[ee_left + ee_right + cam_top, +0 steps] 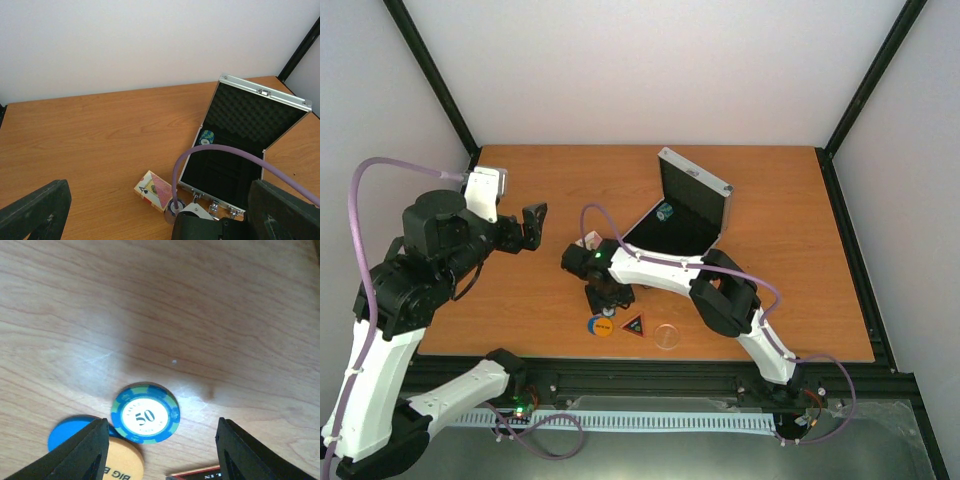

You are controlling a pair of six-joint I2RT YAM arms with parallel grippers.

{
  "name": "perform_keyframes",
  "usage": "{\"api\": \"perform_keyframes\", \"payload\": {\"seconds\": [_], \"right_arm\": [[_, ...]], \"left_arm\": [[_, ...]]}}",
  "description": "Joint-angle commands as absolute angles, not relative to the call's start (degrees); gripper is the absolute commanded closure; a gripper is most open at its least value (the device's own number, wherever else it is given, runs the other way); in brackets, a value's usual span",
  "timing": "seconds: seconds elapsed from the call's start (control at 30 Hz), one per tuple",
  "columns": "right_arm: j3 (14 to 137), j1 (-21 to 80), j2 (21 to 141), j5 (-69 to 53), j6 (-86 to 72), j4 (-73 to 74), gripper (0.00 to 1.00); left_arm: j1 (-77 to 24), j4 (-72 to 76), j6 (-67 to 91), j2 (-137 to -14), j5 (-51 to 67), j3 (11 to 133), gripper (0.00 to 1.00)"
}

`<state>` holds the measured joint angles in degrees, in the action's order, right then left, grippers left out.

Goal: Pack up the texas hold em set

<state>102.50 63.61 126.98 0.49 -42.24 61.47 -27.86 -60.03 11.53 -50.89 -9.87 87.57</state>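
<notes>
That poker chip (145, 420) is blue with green edge blocks and a white middle, the disc (124, 463) orange, the case (256, 116) silver with black dimpled foam, the tabletop (100, 135) honey-brown wood grain.

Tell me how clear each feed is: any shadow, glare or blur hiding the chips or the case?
Top external: even light, no glare, though the clear disc barely stands out. Left wrist: the case is sharp, the left claw's fingers dark and soft. Right wrist: a broad soft shadow on the table above the 50 chip, whose print reads clearly.
</notes>
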Motion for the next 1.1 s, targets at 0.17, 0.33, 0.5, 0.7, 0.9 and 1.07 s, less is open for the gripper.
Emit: {"api": "perform_keyframes", "payload": {"seconds": [0.17, 0.33, 0.5, 0.7, 0.9, 1.07], "right_arm": [[105.94, 63.48, 129.65, -0.38, -42.48, 62.52, 0.40], [105.33, 63.45, 130.51, -0.76, -43.19, 62.27, 0.40], [105.07, 63.54, 131.33, -1.47, -43.75, 61.49, 0.40], [104.47, 63.91, 131.38, -1.94, -44.33, 62.10, 0.52], [103.43, 65.26, 130.74, -1.93, -44.95, 63.38, 0.43], [103.41, 66.07, 131.09, -1.93, -45.67, 63.88, 0.44]], "left_arm": [[-27.60, -59.88, 10.27, -50.45, -10.46, 87.29, 0.00], [-27.60, -60.02, 10.45, -50.18, -10.45, 87.40, 0.00], [-27.60, -60.28, 10.62, -49.85, -10.27, 87.44, 0.00], [-27.60, -60.71, 10.81, -49.27, -10.35, 87.57, 0.00], [-27.59, -60.82, 11.12, -48.82, -10.40, 87.69, 0.00], [-27.60, -60.95, 11.49, -48.66, -9.87, 87.46, 0.00]]}}
